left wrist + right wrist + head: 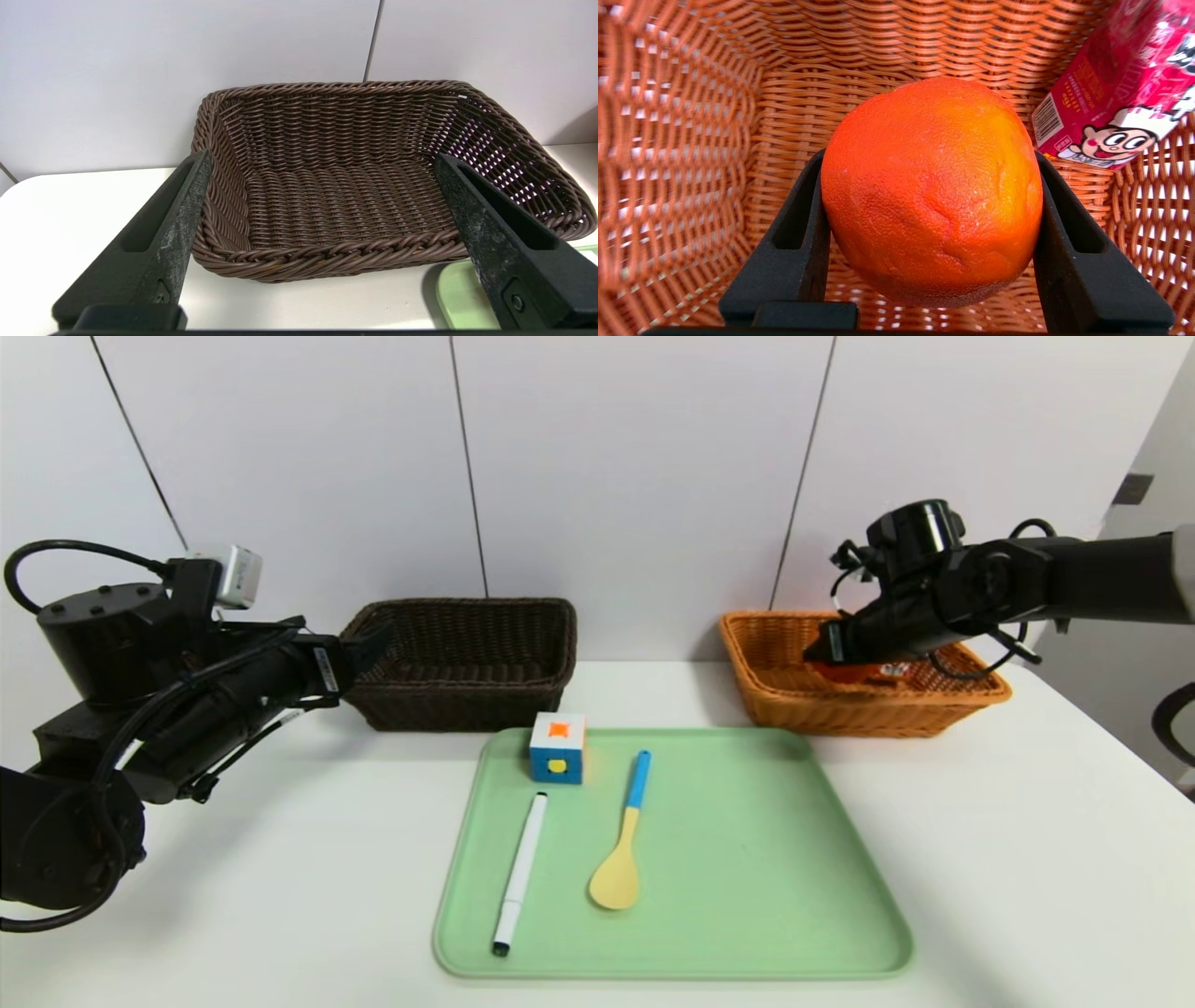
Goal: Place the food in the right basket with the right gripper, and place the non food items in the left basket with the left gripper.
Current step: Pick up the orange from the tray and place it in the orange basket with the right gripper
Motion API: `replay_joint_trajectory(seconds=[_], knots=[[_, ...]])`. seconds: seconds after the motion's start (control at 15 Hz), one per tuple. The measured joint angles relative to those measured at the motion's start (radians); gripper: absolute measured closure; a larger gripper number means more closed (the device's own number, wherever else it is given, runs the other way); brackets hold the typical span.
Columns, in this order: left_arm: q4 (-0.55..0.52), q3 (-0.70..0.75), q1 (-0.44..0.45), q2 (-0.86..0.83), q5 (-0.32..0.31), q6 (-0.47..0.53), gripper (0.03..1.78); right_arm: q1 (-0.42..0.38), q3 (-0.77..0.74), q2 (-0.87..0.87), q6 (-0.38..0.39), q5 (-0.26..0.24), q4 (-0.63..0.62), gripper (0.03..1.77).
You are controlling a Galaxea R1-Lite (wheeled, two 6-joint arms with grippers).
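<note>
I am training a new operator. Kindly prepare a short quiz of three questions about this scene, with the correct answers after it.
1. Which item is gripped by the right claw?
2. True or false: the cube, the marker and the spoon all lie in the dark brown basket.
3. Fill the gap: the red drink carton lies in the ____ basket.

Key:
1. The orange fruit.
2. False; all three are on the green tray.
3. Orange-tan.
</note>
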Motion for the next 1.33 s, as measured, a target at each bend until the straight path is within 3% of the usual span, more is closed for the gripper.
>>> replay_joint_trajectory(seconds=[0.2,0.6,1.07,1.33], knots=[[0.0,0.0,0.0,-0.004,0.0,0.0,0.12,0.0,-0.009,0.014,-0.001,-0.012,0.002,0.65],[0.0,0.002,0.0,-0.01,0.0,-0.001,0.12,0.0,-0.014,0.018,0.0,-0.035,0.004,0.35],[0.001,0.01,0.002,-0.032,0.004,-0.007,0.12,0.013,-0.015,-0.066,0.0,-0.035,0.002,0.19],[0.001,0.017,0.002,-0.043,0.003,-0.007,0.12,0.147,0.009,-0.252,0.0,-0.029,0.046,0.15]])
